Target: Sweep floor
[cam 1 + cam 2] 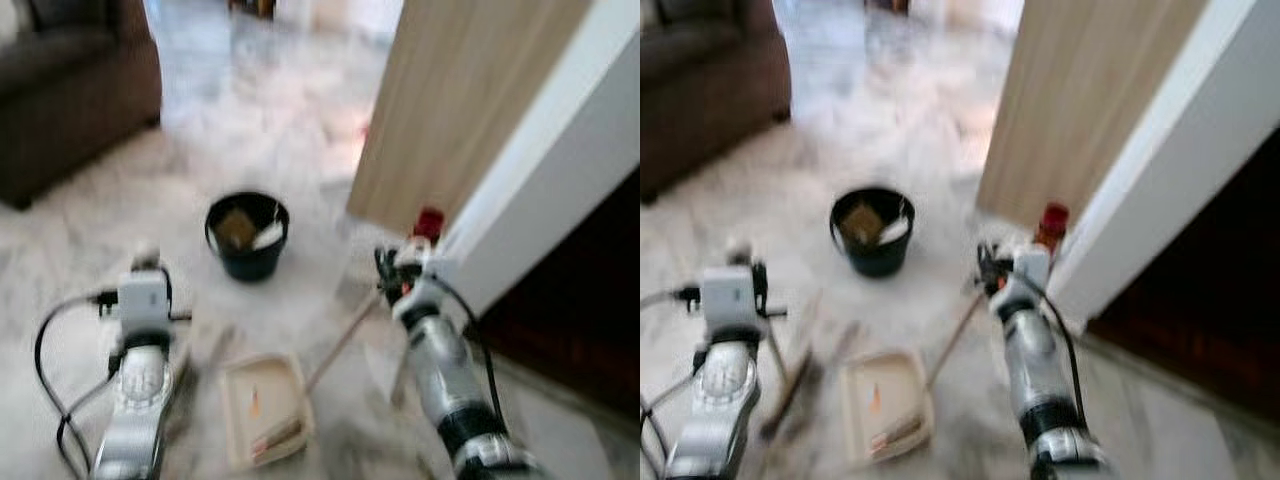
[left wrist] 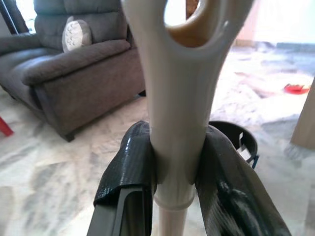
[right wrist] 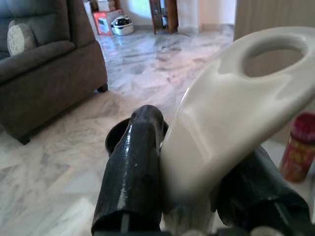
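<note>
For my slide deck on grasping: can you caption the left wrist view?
Left end effector shut on a cream broom handle, with a grey sofa and black bucket beyond.

The floor (image 1: pixel 270 110) is pale marble with grey veins. A black bucket (image 1: pixel 247 236) stands on it, holding some scraps. Nearer the robot than the bucket lies a cream dustpan (image 1: pixel 266 407), with a little debris inside. A brown sofa (image 1: pixel 70 90) stands well to the left of the bucket. To the bucket's right, a red-lidded jar (image 1: pixel 1051 224) sits at the foot of a wooden door (image 1: pixel 450 100).
</note>
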`<state>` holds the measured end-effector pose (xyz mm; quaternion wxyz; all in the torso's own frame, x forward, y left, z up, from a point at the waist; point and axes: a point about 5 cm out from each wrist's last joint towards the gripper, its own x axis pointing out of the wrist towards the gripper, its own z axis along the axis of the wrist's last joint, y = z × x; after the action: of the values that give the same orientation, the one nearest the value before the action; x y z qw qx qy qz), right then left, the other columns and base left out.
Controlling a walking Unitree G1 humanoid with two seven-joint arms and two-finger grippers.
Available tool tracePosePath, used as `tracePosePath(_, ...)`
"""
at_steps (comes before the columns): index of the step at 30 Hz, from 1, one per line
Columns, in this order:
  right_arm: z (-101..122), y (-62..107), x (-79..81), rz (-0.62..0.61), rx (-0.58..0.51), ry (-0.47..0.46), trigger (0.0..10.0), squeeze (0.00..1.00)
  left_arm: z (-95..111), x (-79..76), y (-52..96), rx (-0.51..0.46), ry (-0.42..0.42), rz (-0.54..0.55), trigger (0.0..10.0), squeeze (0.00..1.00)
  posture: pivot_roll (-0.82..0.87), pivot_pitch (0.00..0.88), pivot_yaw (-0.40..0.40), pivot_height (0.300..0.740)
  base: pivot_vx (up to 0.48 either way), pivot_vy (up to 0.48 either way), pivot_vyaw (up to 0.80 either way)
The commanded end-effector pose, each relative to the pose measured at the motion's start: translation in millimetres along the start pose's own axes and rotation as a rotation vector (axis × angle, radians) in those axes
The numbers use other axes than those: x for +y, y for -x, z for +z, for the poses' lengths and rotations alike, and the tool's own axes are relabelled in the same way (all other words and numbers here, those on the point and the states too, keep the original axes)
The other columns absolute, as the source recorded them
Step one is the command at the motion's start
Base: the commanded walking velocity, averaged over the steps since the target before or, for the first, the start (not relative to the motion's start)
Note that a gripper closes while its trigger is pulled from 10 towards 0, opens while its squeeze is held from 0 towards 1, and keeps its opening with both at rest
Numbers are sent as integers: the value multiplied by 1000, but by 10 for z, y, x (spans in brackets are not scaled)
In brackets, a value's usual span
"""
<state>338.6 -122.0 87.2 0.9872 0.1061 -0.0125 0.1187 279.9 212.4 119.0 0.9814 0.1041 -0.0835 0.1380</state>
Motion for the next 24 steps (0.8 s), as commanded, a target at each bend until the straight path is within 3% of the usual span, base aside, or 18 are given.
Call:
tracePosePath(1,102,-55,41,14,-43,4,10000,0,70,57,-13,-38,-23,15,10000,0,205,109,-117,740,304,0,0)
tracePosePath(20,94,-59,37,11,-36,-13,10000,0,70,61,-17,-36,-25,15,10000,0,208,107,-118,740,305,0,0)
tracePosePath(24,102,-61,27,6,-40,-18,10000,0,56,2,-6,-33,-19,-29,10000,0,207,106,-119,740,62,0,0)
